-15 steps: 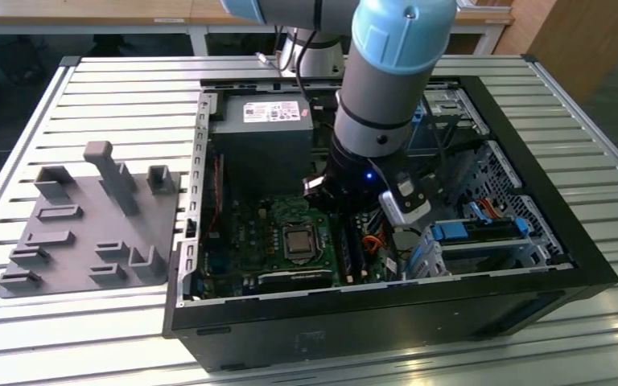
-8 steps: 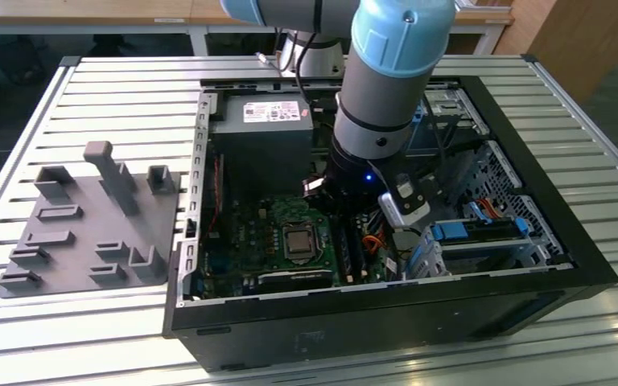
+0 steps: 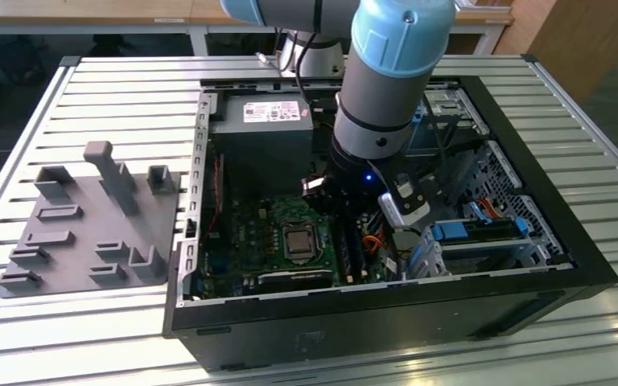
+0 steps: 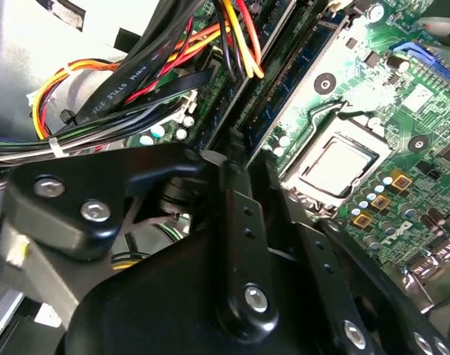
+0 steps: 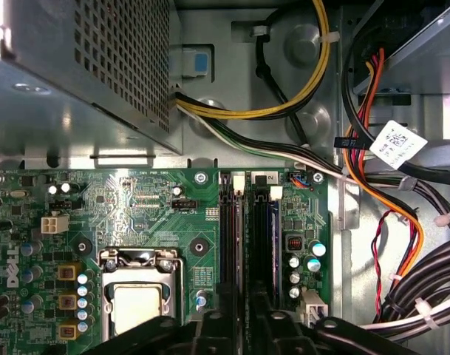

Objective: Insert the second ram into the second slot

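The open computer case [image 3: 566, 265] surrounds the arm [image 3: 389, 80], which reaches down into it. Beneath the gripper [image 5: 243, 325] lies the green motherboard [image 5: 136, 200], its CPU socket [image 5: 140, 299] just beside the fingers. The black fingers [image 4: 236, 222] are slightly apart. The second ram [image 5: 275, 229], a dark blue stick, stands in the memory slots [image 5: 232, 229] just ahead of the fingertips.

1 arm [image 3: 385, 88] | 1 computer case [image 3: 566, 241] | 1 processor socket [image 5: 140, 296] | 1 grey fixture tray [image 3: 84, 225]
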